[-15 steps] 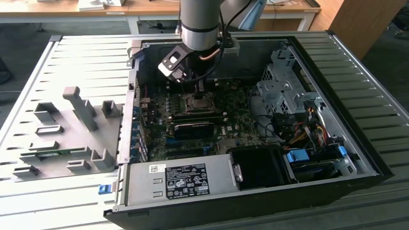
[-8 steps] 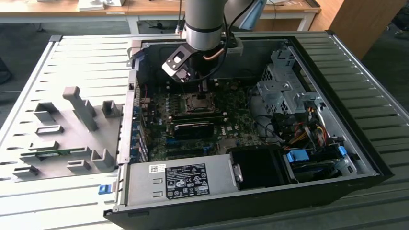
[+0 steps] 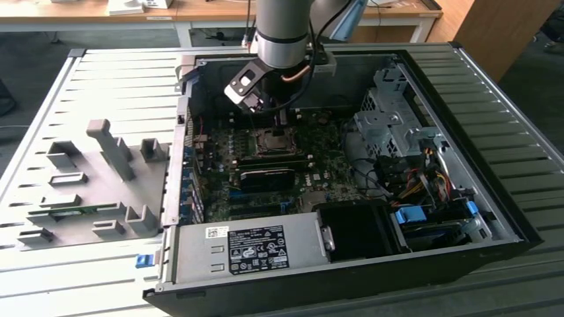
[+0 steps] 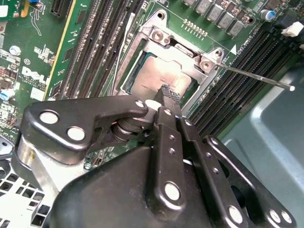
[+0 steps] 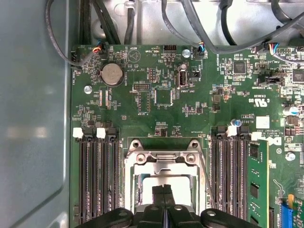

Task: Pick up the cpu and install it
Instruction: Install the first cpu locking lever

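Gripper (image 4: 169, 96) tips pressed together, holding nothing, right over the cpu (image 4: 153, 76) lying flat inside the socket frame (image 4: 159, 37), seated there, I reckon.

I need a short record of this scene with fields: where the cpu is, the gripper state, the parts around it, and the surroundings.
cpu: lies flat in the socket, silver top up
gripper: shut, tips together just over the cpu; contact cannot be told
socket: metal frame around the cpu, on the green motherboard
lever: thin rod sticking out beside the socket
case: open, motherboard facing up
fixture: grey blocks beside the case, on the exterior view's left
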Motion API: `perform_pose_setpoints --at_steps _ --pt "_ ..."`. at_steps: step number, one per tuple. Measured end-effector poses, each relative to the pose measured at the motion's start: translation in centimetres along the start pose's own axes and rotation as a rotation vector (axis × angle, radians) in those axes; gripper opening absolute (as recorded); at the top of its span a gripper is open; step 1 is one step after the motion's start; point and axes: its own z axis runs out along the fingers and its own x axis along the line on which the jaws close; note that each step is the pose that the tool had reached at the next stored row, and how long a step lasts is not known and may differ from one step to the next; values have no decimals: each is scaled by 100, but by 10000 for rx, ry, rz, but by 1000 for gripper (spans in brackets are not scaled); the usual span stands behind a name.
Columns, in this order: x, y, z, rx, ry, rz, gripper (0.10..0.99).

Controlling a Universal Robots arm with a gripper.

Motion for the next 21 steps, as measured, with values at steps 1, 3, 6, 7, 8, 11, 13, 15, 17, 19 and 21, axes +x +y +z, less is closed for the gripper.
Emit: perform_pose_setpoints --at_steps 1,3,6,7,8,11,13,15,17,19,21 --pt "0 0 -5 -1 1 0 106" --pt "0 0 -21 0 0 0 106" --pt "0 1 -45 0 0 0 106" --pt "0 1 -51 0 0 -1 106" --pt "0 1 -60 0 0 0 106" --pt "0 1 -78 0 1 0 106" --pt "0 1 -92 0 0 0 106" --pt "0 4 -100 -1 1 -2 106" --pt "0 4 -110 0 0 -1 106" --pt "0 4 -129 0 0 0 106" --pt "0 4 -156 -2 1 -1 106"
